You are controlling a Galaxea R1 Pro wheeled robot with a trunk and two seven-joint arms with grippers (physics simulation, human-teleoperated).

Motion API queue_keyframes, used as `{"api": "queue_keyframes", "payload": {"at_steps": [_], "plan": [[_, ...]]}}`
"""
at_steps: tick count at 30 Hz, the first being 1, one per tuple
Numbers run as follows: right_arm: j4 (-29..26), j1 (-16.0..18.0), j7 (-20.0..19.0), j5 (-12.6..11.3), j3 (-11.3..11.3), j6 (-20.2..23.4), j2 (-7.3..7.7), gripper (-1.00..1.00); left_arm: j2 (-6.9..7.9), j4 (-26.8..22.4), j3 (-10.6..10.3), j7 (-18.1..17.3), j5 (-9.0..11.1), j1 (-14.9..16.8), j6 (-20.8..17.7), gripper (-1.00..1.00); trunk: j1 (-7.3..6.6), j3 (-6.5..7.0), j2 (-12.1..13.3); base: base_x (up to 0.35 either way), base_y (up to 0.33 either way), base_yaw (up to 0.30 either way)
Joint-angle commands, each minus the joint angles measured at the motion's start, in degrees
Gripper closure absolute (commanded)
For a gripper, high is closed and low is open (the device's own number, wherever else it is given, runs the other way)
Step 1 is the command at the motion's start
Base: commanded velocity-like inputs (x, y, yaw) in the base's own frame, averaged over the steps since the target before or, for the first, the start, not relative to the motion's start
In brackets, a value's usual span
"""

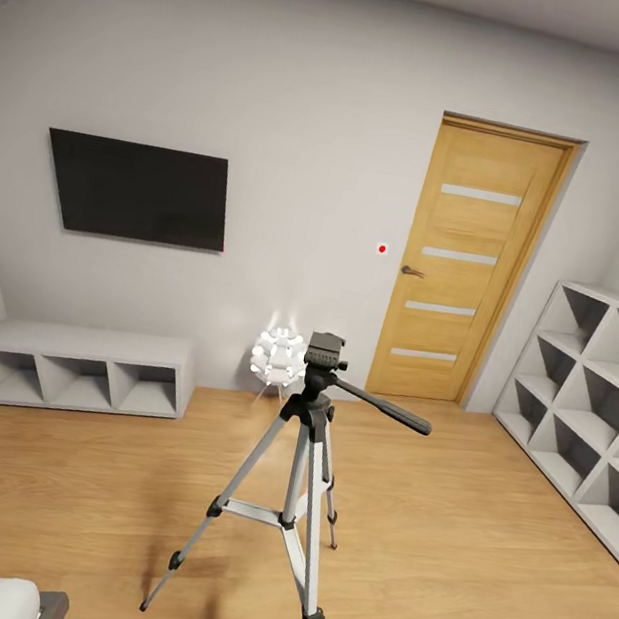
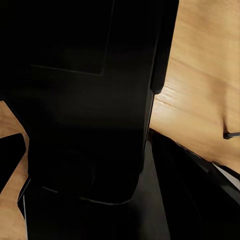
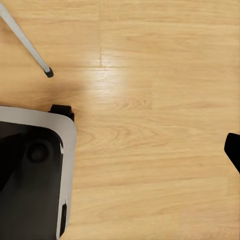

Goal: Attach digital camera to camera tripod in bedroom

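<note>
Well away from the door [image 1: 464,266], tripod [image 1: 296,470] stands upright on wood floor [image 1: 472,541], head bare, pan handle pointing toward shelving [image 1: 593,400]. TV [image 1: 138,190] on wall beyond. Left and right tool state: cannot tell.

The head camera looks forward and down across the bedroom, with the tripod [image 1: 299,470] close at 6 o'clock and the door [image 1: 467,266] far at 1 o'clock. Both wrist cameras face straight down at the floor [image 3: 160,140] from close by; the right one shares a tripod leg.
</note>
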State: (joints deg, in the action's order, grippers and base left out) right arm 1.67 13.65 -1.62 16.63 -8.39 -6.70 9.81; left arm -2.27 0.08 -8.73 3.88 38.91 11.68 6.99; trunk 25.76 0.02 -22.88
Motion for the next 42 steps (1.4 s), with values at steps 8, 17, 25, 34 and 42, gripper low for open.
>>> {"api": "queue_keyframes", "payload": {"at_steps": [8,17,25,34,42], "plan": [[0.18,0.01,-0.13,0.42,-0.47,-0.24,0.00,-1.00,-0.02,-0.02,-0.50,0.17,0.18,0.01,0.03,1.00,0.02,-0.02,-0.04,0.000,0.000,0.000],[0.18,0.04,-0.13,0.42,-0.49,0.01,-0.11,-1.00,0.96,-1.20,-0.76,0.76,-0.57,0.05,-0.17,1.00,0.02,-0.02,-0.04,0.000,0.000,0.000],[0.18,0.06,-0.08,0.42,-0.53,0.03,-0.25,-1.00,10.07,-28.95,-0.62,1.76,-1.64,0.44,-23.94,1.00,0.02,-0.02,-0.04,0.000,0.000,0.000],[0.18,0.06,-0.13,0.42,-0.58,0.03,-0.56,-1.00,13.14,-58.78,-0.25,16.63,-1.31,12.89,-49.09,1.00,0.02,-0.02,-0.04,0.000,0.000,0.000],[0.18,0.06,-0.13,0.42,-0.58,-0.25,-0.34,-1.00,10.66,-60.88,-0.18,20.26,-1.00,33.03,-58.83,1.00,0.02,-0.02,-0.04,0.000,0.000,0.000]]}}
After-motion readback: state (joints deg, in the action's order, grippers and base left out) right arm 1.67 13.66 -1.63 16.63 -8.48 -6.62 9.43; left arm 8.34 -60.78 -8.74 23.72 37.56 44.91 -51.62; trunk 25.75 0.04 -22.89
